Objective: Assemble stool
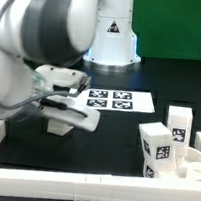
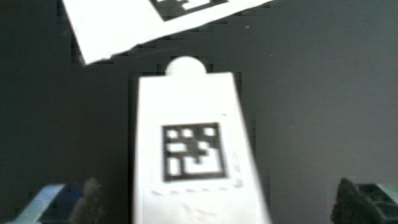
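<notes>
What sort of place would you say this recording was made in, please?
Probably a robotics lab bench: a black table fenced by white border rails, a fixed marker board, and tagged white stool legs set out for the arm.

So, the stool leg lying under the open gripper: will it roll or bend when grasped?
Probably neither. The leg looks like a blocky, flat-sided piece lying flat, so rolling seems unlikely. It looks like rigid plastic. Its smooth sides might slip between the fingers.

Soft, blurry frames, dim blacks
</notes>
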Controlling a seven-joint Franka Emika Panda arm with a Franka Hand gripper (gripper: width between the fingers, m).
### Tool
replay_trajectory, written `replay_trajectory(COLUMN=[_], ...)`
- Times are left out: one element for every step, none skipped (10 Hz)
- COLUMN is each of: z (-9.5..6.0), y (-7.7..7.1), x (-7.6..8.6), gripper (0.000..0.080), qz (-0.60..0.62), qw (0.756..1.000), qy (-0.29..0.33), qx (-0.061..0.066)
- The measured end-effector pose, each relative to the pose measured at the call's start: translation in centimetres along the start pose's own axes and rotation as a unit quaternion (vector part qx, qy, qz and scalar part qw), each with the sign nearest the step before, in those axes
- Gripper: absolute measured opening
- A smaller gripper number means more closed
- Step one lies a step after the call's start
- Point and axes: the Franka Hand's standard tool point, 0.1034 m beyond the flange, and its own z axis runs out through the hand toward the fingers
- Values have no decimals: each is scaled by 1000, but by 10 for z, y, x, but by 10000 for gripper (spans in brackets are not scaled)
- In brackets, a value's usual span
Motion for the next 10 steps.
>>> replay_trajectory(z=[7,9,9,8,9,9,7,-1,-17,-32], y=[1,-3,-2,0,0,0,-1,-6,-17,-21], x=[3,5,5,5,5,5,6,-1,-19,-26], gripper=[649,649,526,526,387,332,332,332,332,332], qz=[11,8,8,9,9,9,9,4,-8,-21], qw=[1000,1000,1000,1000,1000,1000,1000,1000,1000,999], qy=[-11,0,0,0,-1,0,4,8,10,30], qx=[5,1,2,3,3,3,3,1,2,-7])
